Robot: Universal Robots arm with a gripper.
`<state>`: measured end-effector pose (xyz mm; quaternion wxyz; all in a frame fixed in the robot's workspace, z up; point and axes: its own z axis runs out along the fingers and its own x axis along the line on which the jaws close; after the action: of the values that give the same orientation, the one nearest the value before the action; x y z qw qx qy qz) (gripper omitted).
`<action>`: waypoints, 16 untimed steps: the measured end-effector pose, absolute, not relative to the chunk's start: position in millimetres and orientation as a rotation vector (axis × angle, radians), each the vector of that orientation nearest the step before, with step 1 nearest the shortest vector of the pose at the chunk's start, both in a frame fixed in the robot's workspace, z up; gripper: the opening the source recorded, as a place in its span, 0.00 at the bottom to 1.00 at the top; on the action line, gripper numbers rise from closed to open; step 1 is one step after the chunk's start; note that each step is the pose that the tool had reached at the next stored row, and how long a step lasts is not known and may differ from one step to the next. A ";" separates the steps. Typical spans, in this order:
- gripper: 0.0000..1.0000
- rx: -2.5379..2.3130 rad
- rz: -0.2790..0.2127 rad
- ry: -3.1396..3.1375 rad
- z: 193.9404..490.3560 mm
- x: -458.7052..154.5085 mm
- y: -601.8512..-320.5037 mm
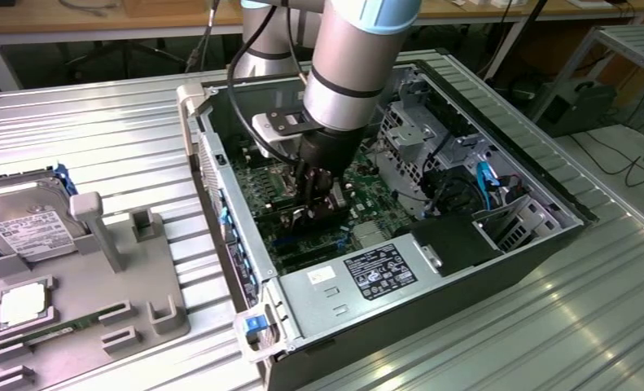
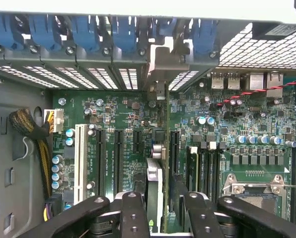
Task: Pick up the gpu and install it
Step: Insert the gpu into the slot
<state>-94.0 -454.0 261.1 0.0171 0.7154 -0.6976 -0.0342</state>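
The gpu [image 2: 157, 186] appears edge-on in the wrist view as a thin dark card standing upright over the green motherboard [image 2: 123, 114]. Its silvery bracket [image 2: 160, 74] reaches up to the rear slot openings beneath the blue clips. My gripper [image 2: 163, 218] is part open around the gpu, one black finger [image 2: 133, 213] on each side of it. The card runs parallel to the long black expansion slots [image 2: 117, 158]; whether it sits in one I cannot tell. In the exterior view my gripper [image 1: 313, 208] reaches down inside the open computer case [image 1: 549, 220], low over the board.
A silver hard drive [image 1: 23, 224] leans on a grey fixture [image 1: 104, 293] at the exterior view's left. Inside the case are the power supply [image 1: 370, 273], a drive cage [image 1: 419, 130], a braided cable bundle [image 2: 31, 134] and the CPU socket [image 2: 257, 188].
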 end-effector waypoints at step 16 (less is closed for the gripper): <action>0.35 2.230 -0.088 -2.174 291.3 -94.1 -453.4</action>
<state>-94.1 -453.4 291.3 0.0129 0.7157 -0.6978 -0.0281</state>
